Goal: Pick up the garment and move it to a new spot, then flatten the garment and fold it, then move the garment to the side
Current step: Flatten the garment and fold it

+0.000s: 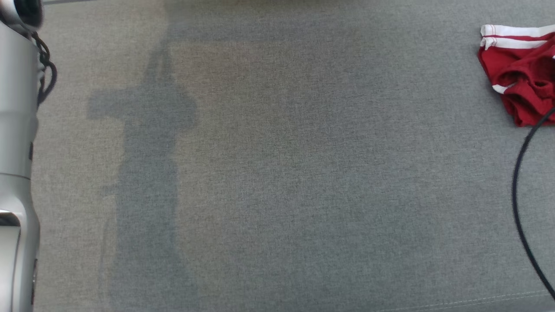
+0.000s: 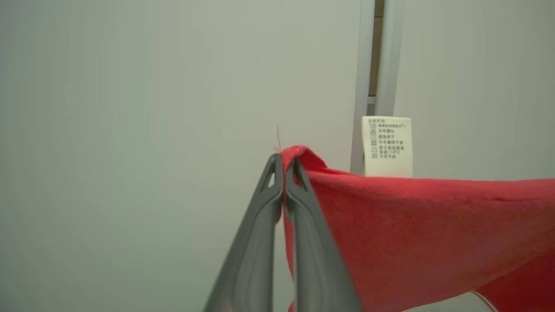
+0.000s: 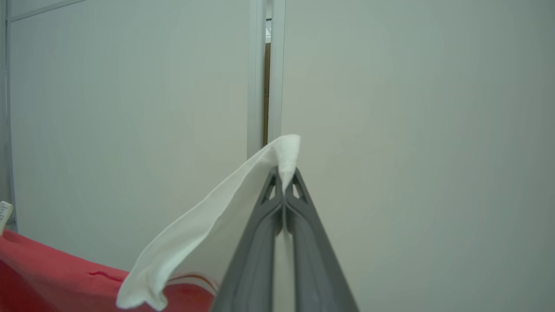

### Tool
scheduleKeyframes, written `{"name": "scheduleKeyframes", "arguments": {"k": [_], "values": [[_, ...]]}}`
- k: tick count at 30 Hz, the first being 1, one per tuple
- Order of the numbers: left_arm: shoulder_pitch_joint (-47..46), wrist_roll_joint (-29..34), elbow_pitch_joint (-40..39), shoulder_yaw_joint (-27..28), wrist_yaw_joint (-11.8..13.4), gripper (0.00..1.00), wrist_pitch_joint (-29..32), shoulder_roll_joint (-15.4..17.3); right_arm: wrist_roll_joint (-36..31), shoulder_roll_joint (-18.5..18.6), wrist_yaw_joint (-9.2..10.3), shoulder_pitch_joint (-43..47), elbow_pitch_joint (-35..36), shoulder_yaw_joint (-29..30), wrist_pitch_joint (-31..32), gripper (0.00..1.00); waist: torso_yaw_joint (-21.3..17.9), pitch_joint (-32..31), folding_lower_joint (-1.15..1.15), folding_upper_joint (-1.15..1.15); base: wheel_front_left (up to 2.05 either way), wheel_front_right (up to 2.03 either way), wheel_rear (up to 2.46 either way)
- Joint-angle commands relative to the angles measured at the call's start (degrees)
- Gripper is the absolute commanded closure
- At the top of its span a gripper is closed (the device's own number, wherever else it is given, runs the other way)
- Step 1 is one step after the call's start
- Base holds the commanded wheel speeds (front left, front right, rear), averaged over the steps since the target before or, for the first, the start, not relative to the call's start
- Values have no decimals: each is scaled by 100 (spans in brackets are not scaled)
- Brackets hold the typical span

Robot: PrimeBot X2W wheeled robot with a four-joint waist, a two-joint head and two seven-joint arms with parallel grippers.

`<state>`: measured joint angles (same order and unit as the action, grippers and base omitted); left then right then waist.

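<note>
In the head view we see a crumpled red cloth with white bands (image 1: 520, 78) lying at the upper right edge of a grey woven fabric surface (image 1: 282, 173). A thin black cable (image 1: 518, 203) curves down from it and a pale silver forearm (image 1: 15, 151) runs along the left edge. This cloth is not the piece held aloft.

In the left wrist view the left gripper (image 2: 284, 162) has its jaws clamped on a corner of a red garment (image 2: 412, 225) of soft cloth. The garment stretches to the right before a pale wall panel (image 2: 130, 108), with a white printed care label (image 2: 386, 146) standing on its top edge.

In the right wrist view the right gripper (image 3: 285, 173) is pinched together on the garment's white sleeve, and the red part sags at the lower left.
</note>
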<state>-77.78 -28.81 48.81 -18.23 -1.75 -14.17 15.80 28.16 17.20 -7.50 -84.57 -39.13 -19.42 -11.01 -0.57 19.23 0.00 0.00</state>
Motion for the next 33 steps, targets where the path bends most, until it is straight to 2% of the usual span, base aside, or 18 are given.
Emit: {"name": "scheduleKeyframes", "arguments": {"k": [1, 8, 13, 18, 25, 33], "values": [[129, -19, 278, -38, -46, 100, -3, -61, 79, -172, 1, 99, -227, -153, -80, 100, -33, 76, 0, 0, 0, 0, 0], [860, -251, 1576, 37, -197, 100, -79, -439, 476, -707, 1, 917, -1238, -1011, -301, 100, -76, 407, 0, 0, 0, 0, 0], [1540, -462, 1822, 251, -300, 100, -101, -665, 954, -722, 2, 1801, -1308, -1283, -410, 100, -30, 499, 0, 0, 0, 0, 0], [2577, -442, 1158, 719, -302, 100, -101, -704, 1103, -448, 1, 3083, -262, -961, -413, 100, 15, 464, 0, 0, 0, 0, 0], [4178, 64, -220, 1324, -334, 100, -101, -686, 753, -85, 1, 5181, 1685, -380, -416, 100, 80, 184, 0, 0, 0, 0, 0], [5850, 517, -1766, 1631, -285, 100, -102, -673, 214, -91, 1, 7444, 3574, 306, -417, 100, 123, -288, 0, 0, 0, 0, 0]]}}
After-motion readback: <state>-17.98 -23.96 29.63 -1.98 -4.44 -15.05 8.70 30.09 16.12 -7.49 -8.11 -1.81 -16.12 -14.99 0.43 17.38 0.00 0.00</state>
